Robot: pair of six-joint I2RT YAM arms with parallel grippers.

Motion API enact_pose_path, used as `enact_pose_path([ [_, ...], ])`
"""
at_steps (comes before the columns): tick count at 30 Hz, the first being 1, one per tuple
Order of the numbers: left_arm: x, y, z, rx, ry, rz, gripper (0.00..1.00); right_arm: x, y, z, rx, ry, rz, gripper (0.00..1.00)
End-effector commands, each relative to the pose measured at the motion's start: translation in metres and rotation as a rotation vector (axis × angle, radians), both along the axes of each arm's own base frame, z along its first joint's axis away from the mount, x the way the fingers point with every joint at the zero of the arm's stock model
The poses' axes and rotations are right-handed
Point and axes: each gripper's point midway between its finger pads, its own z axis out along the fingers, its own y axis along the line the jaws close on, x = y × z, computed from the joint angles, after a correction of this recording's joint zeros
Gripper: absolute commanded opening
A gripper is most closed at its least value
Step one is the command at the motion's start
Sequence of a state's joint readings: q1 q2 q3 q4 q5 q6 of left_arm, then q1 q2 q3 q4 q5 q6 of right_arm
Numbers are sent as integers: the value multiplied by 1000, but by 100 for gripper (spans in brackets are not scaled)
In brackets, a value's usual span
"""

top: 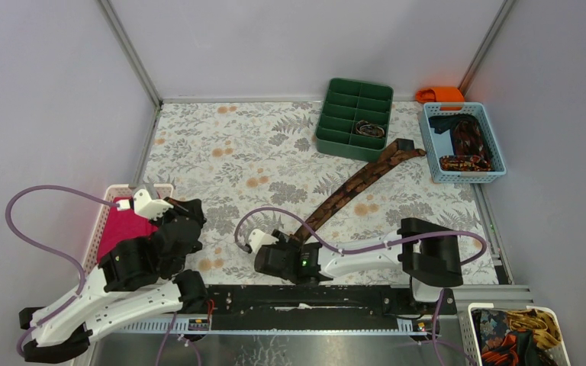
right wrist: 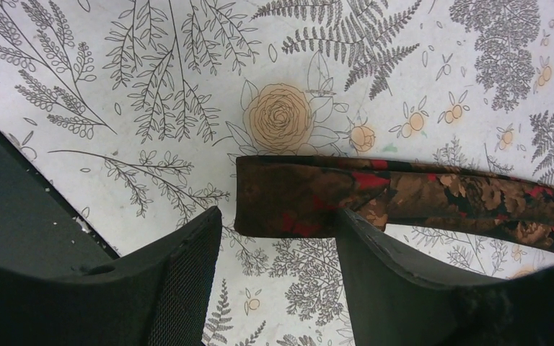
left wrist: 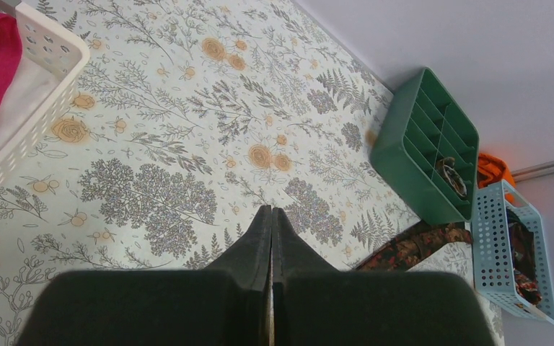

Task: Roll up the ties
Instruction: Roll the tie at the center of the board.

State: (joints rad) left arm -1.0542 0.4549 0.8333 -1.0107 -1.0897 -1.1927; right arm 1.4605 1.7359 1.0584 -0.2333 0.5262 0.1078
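Note:
A long brown tie [top: 359, 183] with red and tan patterns lies diagonally on the floral table, running from near the green tray down toward my right gripper. My right gripper [top: 294, 242] is open and low over the tie's near end. In the right wrist view the tie's end [right wrist: 296, 198] looks doubled over and lies just beyond my open gripper [right wrist: 278, 211], which holds nothing. My left gripper [top: 187, 213] is shut and empty over bare table beside the white basket; its closed tips show in the left wrist view [left wrist: 271, 213], with the tie [left wrist: 411, 249] to their right.
A green compartment tray [top: 355, 145] stands at the back with a small coiled item [top: 370, 128] inside. A blue basket [top: 469, 177] at the back right holds more ties, with an orange cloth [top: 441, 94] behind it. A white basket [top: 133, 188] holds magenta cloth [top: 122, 229]. Another white basket [top: 473, 309] sits at the front right.

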Motion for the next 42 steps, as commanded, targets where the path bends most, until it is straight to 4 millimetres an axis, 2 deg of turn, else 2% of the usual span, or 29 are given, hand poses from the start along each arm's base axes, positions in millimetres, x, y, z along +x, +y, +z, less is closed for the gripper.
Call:
enact_pose_path([
  [1,0,9,-3,26,-13,39,0,-2,12,-4,11,0,22,66],
  [13,2,6,-7,39,-2,43,0,19,-6,-29,2,86,-72,66],
  [15,3,6,-7,42,-2,46,0,21,-7,-34,4,107,-88,63],
  [20,3,6,-7,42,-4,51,0,22,-8,-39,23,160,-116,45],
  [24,3,8,-9,35,-9,59,0,17,5,-27,110,211,-95,36],
  [30,6,4,-14,57,4,69,0,5,37,-1,280,372,-35,32],
  [34,10,-4,-16,73,13,60,0,4,49,17,419,497,-7,30],
  [38,14,-14,-19,85,12,36,0,8,49,31,539,608,8,30],
  [42,19,-27,-19,92,5,5,0,13,43,31,610,742,2,30],
])
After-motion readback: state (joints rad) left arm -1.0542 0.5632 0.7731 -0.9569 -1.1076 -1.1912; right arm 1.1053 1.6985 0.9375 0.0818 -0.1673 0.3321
